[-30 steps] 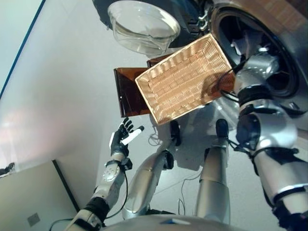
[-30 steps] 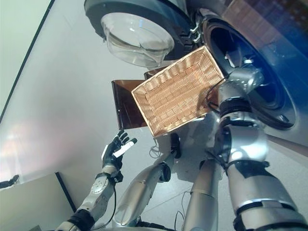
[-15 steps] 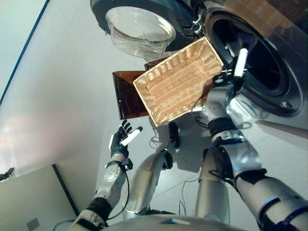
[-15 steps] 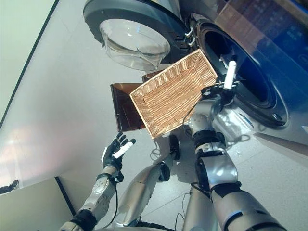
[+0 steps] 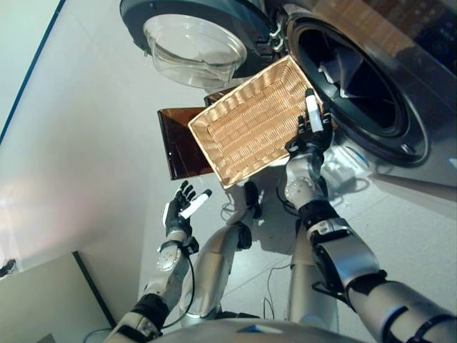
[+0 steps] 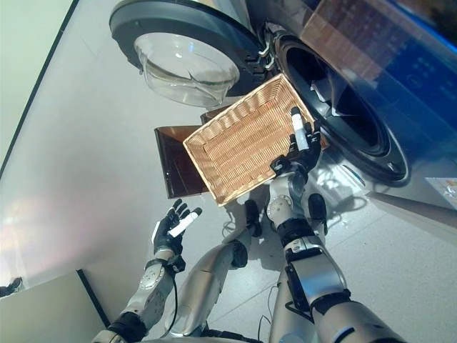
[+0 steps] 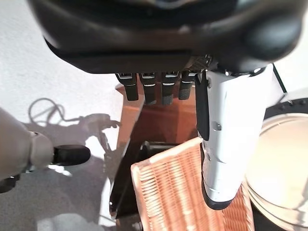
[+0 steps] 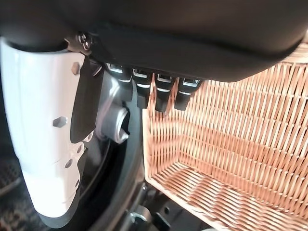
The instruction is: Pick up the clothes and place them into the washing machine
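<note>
Your right hand, fingers apart and holding nothing, hovers beside the woven wicker basket's edge; left hand spread, well clear.

basket before washing machine — left

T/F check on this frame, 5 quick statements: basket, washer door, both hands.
1. The wicker basket holds no clothes. True.
2. The washing machine door is closed. False: it is swung open, and the drum opening is exposed.
3. The right hand grips a garment. False: its fingers are straight and hold nothing, at the basket's end nearest the drum.
4. The left hand is open, away from the basket. True.
5. The basket sits on a brown stand. True.
</note>
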Tool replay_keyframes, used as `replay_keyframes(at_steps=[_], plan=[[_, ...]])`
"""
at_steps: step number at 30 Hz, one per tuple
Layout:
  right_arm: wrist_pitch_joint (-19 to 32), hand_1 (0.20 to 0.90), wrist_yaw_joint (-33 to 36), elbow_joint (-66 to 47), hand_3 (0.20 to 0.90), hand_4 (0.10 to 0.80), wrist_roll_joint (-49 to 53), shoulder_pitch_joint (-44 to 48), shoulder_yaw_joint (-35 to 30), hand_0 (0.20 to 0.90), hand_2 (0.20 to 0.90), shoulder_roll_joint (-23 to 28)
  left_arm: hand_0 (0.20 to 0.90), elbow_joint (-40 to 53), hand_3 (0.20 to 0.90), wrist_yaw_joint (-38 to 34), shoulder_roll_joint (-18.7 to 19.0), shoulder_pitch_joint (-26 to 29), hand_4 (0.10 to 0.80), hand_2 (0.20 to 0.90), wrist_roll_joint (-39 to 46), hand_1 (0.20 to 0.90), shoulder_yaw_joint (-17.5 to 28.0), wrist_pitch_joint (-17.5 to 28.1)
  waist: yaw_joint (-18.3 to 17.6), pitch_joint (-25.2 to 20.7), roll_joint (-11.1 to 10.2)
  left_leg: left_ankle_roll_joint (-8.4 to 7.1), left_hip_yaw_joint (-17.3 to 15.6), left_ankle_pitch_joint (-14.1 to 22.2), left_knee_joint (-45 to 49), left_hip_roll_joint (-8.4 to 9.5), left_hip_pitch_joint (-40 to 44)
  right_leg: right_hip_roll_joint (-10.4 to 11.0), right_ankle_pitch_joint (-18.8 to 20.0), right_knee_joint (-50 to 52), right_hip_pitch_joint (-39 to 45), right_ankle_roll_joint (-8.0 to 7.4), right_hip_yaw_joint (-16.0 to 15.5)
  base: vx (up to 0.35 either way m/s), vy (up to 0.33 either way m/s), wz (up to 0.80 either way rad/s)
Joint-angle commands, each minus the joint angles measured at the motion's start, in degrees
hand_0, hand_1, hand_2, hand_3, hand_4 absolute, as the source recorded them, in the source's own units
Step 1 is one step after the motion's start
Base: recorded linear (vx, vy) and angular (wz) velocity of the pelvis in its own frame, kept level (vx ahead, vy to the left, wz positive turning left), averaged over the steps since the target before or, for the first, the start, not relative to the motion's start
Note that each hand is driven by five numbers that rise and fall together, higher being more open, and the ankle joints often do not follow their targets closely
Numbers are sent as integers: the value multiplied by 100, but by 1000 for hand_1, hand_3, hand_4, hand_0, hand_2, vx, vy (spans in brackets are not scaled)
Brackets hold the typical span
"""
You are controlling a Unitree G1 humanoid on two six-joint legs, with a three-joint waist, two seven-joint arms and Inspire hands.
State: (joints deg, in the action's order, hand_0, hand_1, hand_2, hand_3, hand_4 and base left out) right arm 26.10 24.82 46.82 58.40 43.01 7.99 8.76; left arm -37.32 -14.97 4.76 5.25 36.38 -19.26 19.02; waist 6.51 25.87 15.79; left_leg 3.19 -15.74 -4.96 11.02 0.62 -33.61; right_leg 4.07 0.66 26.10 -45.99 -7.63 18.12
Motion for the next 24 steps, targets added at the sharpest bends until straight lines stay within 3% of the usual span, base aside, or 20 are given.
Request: replay_keyframes(at_steps=[1, 11, 15, 24], plan=[[31, 900, -210, -666, 900, 800, -605, 24, 234, 900, 900, -235, 900, -60, 900, -255, 319, 1, 800, 900, -209, 900, 323, 300, -73, 111, 206, -460, -6, -24, 151, -304, -393, -31, -673, 367, 435, 520, 6, -2, -12, 6], [-544, 900, -73, 84, 900, 800, -2118, -915, 642, 900, 900, -24, 900, -1255, 900, -426, 323, 141, 800, 900, -830, 900, 653, 207, -159, -38, -7, -496, 71, -25, 37, -352, 123, -53, -639, 101, 1088, 486, -122, 23, -46, -4], [-830, 900, -326, 960, 900, 800, -2531, -1562, 727, 900, 900, 34, 900, -2079, 900, -419, 347, 189, 800, 900, -1334, 900, 778, 41, -171, -203, -211, -541, 169, 5, 1, -423, 568, -40, -699, -80, 1651, 477, -284, 56, -86, 5], [-1092, 900, -411, 1651, 900, 800, -3513, -2189, 678, 900, 900, 177, 900, -2767, 900, -256, 436, 75, 800, 900, -1726, 900, 991, -84, -231, -604, -512, -596, 233, 110, 7, -570, 1287, -81, -796, -343, 2404, 465, -421, 84, -70, -2]])
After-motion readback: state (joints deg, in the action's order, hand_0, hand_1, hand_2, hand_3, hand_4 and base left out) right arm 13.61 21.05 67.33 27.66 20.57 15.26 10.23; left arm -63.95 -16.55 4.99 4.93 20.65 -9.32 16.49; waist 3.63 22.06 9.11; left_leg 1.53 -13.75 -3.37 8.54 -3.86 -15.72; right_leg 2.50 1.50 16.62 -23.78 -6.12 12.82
